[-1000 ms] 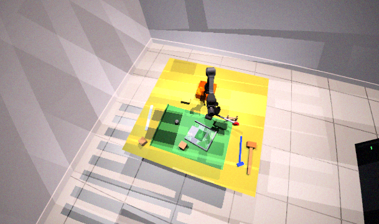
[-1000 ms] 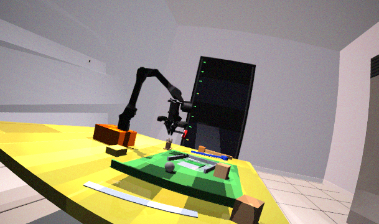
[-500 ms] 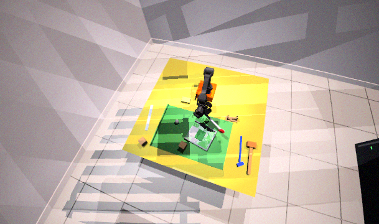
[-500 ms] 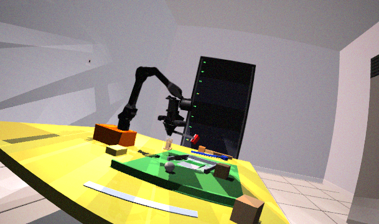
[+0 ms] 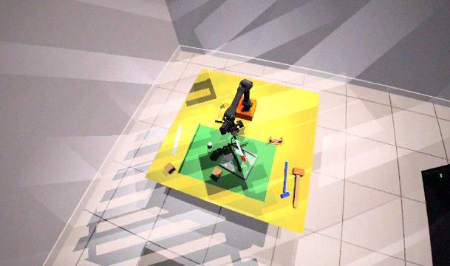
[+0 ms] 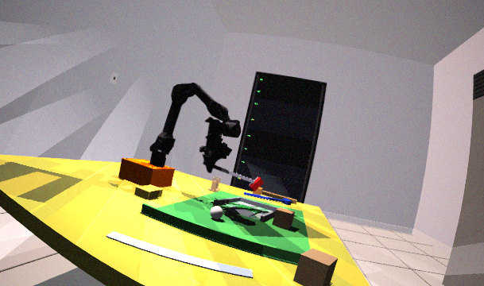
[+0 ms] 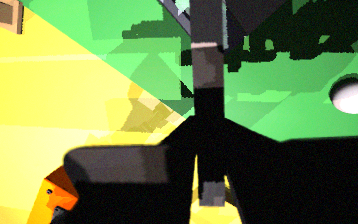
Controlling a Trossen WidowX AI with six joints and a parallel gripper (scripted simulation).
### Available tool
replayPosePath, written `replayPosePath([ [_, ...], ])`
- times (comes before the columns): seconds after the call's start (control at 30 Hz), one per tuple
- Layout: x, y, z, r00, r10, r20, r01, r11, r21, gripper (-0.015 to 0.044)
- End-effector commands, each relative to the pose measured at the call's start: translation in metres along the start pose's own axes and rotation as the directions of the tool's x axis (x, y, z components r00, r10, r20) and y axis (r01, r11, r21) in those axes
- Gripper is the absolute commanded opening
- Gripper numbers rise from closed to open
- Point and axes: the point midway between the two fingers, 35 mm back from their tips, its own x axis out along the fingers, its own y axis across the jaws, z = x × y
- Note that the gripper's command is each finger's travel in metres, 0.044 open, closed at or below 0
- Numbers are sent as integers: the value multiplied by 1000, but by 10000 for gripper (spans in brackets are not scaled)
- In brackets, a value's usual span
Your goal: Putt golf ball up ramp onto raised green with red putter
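end effector point(image 6: 213, 160) is closed on the putter point(image 6: 242, 177) (gripped at the shaft's upper end) and holds it off the counter point(image 6: 87, 206). shaft slopes down and away from the fingers; the red head point(image 5: 243, 158) hangs above the green point(image 5: 251, 164), a grey-framed raised pad on the mat point(image 5: 195, 155). ball point(image 5: 210, 145) rests on the mat, apart from the head and on the side of the green toward the white strip point(image 5: 176, 140). wrist view: shaft runs up the centre, ball point(image 7: 353, 96) at right. arm base point(image 5: 248, 111) is orange. a brown block point(image 5: 216, 172) sits on the mat beside the green. a blue putter point(image 5: 285, 180) lies on the counter, off the mat.
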Motion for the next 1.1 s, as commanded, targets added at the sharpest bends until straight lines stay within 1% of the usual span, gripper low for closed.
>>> replayPosePath([
  [0.0,-6,-15,-11,1000,-22,1,22,996,83,0],
  [0.23,-12,-37,-43,999,-40,-23,45,968,248,0],
  [0.5,-20,-56,-82,997,-51,-52,68,902,426,0],
  [0.77,-28,-69,-123,995,-55,-81,92,804,588,0],
  [1.07,-37,-77,-172,992,-50,-114,118,659,743,0],
])
